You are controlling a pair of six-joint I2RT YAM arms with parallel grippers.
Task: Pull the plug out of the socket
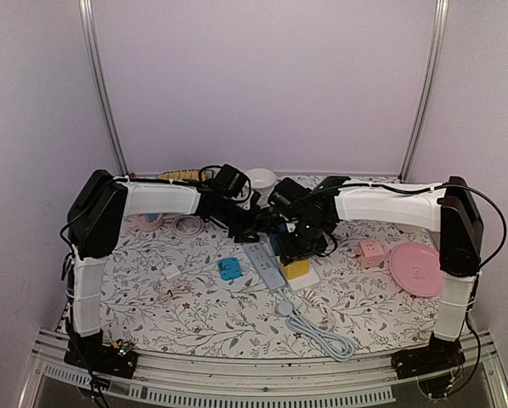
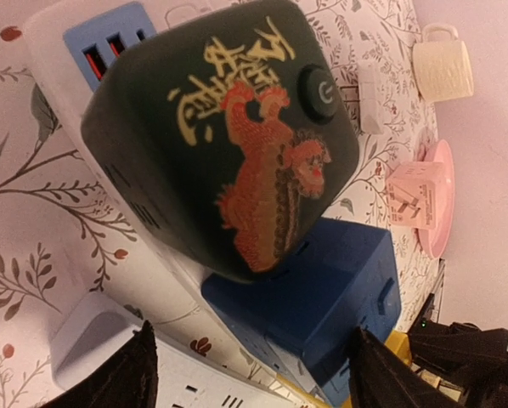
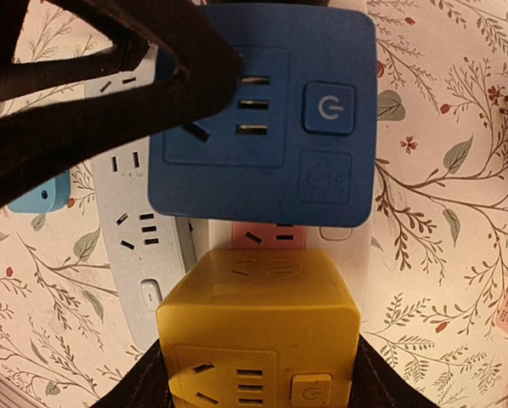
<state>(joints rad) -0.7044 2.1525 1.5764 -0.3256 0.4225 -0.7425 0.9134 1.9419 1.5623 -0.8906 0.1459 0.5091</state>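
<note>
Dark green cube (image 2: 220, 144), gold script, perhaps an orange lion, blue cube (image 3: 262, 110), yellow cube (image 3: 258, 340)

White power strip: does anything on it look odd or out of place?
A dark green cube, a blue cube and a yellow cube crowd the white strip in a row, nearly hiding it. Nothing looks broken.

The left arm (image 1: 156, 200) and right arm (image 1: 390, 206) each rise from the base, bend at the elbow and reach inward, meeting near the yellow cube (image 1: 297, 269). The right wrist tilts down over the cube, and the right gripper (image 3: 258, 361) has one finger against each of its sides. The left gripper (image 2: 250, 340) hangs just beyond the cube, on its far left, with its fingers (image 2: 135, 370) spread wide.
</note>
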